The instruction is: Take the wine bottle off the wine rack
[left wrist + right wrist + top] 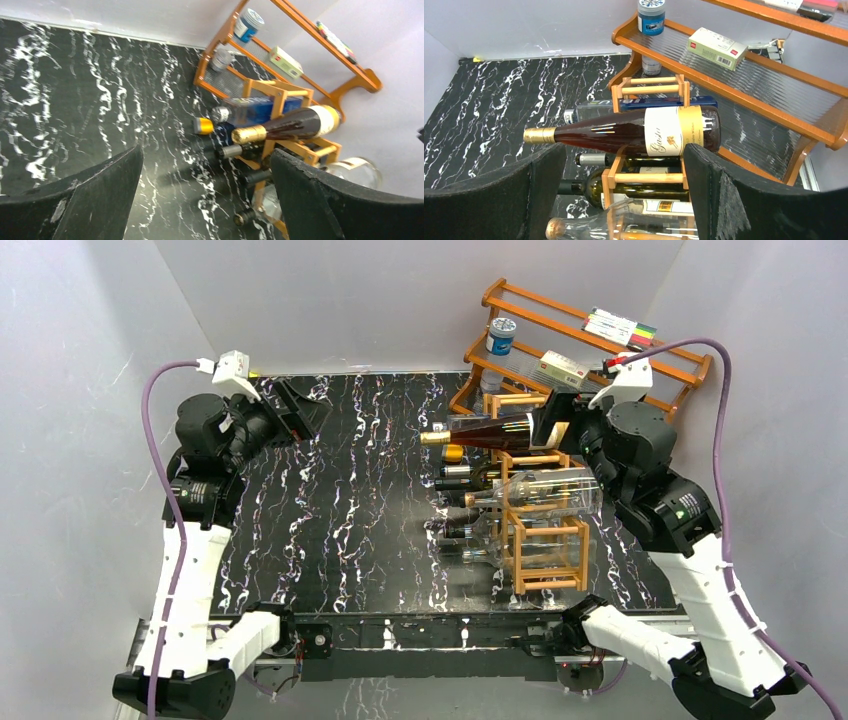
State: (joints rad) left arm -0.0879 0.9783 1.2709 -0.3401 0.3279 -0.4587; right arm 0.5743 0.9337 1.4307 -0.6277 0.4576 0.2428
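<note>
The wine rack, an orange-brown lattice of thin wooden bars, stands right of the table's middle and holds several bottles lying on their sides. A dark amber wine bottle with a gold foil cap and a cream label lies across the rack's top, neck pointing left. It also shows in the right wrist view and in the left wrist view. My right gripper is open at the bottle's base end; its fingers stand wide apart just short of the bottle. My left gripper is open and empty at the far left, well away from the rack.
A clear glass bottle lies across the rack's middle, and dark bottle necks stick out to the left. A two-tier wooden shelf with clear panels stands behind the rack, holding a blue jar with a whitish lid, a small box and markers. White walls enclose the table.
</note>
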